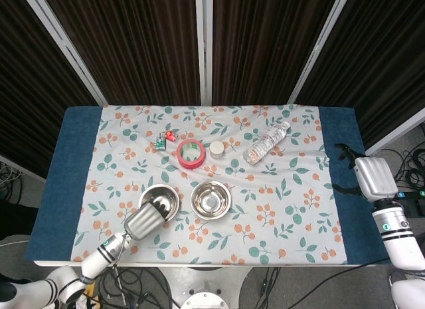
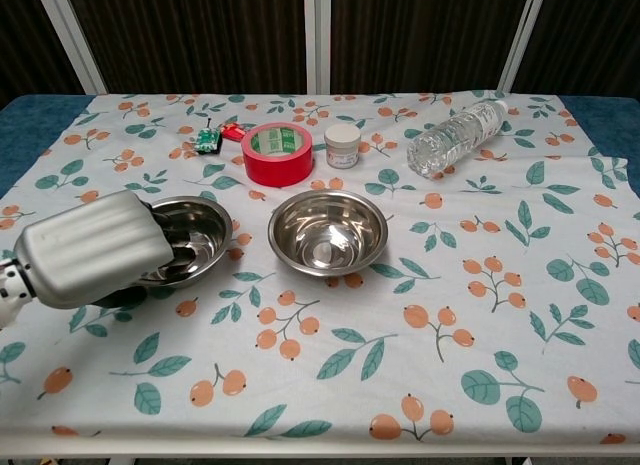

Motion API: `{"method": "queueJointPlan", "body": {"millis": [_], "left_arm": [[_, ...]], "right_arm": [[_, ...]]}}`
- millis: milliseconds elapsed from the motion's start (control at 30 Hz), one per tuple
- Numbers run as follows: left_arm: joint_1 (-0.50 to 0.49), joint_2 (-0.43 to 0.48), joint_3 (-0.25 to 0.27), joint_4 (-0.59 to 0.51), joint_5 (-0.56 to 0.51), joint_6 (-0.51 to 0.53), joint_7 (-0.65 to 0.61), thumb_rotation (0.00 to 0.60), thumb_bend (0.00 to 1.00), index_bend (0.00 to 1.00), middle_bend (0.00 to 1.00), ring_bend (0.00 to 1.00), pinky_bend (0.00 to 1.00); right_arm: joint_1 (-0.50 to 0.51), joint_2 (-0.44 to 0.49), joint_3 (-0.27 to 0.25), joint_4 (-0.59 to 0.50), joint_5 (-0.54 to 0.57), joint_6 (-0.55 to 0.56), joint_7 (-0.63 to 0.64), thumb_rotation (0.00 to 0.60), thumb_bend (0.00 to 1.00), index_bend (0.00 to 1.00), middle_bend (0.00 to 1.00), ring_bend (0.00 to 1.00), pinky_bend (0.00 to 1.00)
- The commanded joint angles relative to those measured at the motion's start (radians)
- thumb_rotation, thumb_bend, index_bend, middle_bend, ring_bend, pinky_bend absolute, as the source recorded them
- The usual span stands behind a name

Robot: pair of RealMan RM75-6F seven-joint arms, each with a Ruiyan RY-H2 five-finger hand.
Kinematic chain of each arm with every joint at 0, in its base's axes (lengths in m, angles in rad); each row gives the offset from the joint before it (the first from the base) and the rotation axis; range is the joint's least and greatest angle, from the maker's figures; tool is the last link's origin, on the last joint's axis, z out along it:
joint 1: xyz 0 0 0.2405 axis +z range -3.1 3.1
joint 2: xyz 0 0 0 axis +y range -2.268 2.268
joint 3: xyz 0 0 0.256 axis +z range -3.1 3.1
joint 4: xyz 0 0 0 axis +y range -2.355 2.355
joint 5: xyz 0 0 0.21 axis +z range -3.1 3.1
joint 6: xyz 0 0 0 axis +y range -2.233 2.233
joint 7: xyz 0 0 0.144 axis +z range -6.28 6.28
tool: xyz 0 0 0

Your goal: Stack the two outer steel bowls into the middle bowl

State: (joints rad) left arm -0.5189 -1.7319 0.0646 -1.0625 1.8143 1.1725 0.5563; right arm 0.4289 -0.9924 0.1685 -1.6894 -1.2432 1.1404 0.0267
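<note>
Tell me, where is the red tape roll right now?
The red tape roll lies toward the far side of the table, left of centre in the chest view. A small white jar stands just right of it, and the middle bowl sits nearer the robot.

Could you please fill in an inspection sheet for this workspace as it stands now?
Surface: table with blue cover and floral cloth on top.
Job's things: left steel bowl and middle steel bowl side by side, apart; only two bowls seen.
Clutter: red tape roll, white jar, lying water bottle, small green and red items.
Hands: left hand over the left bowl's near rim, fingers inside; grip cannot be told. Right hand off the table's right edge, holding nothing.
Cables: on the floor at right and below the table.
Surroundings: dark curtain panels.
</note>
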Motion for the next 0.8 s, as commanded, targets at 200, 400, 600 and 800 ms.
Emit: {"method": "queueJointPlan", "body": {"millis": [200,400,600,800], "left_arm": [[-0.015,-0.029,0.008,0.045,0.008,0.016,-0.008,0.600,0.32,0.64,0.64,0.62,0.72],[-0.019,-0.042,0.017,0.074,0.016,0.035,-0.017,0.600,0.33,0.66,0.66,0.64,0.73],[-0.025,-0.050,0.024,0.098,0.030,0.070,-0.040,0.600,0.35,0.69,0.69,0.67,0.74],[-0.029,-0.048,0.024,0.095,0.038,0.098,-0.045,0.600,0.35,0.69,0.69,0.68,0.74]], "right_arm": [[-0.004,-0.006,0.002,0.017,0.004,-0.011,0.011,0.600,0.04,0.18,0.39,0.46,0.55],[-0.008,-0.009,0.002,0.029,0.009,-0.021,0.021,0.600,0.04,0.12,0.39,0.46,0.55],[-0.009,-0.011,0.002,0.038,0.012,-0.032,0.025,0.600,0.04,0.12,0.39,0.46,0.55],[-0.013,-0.012,0.004,0.039,0.013,-0.033,0.026,0.600,0.04,0.12,0.39,0.46,0.55]]}}
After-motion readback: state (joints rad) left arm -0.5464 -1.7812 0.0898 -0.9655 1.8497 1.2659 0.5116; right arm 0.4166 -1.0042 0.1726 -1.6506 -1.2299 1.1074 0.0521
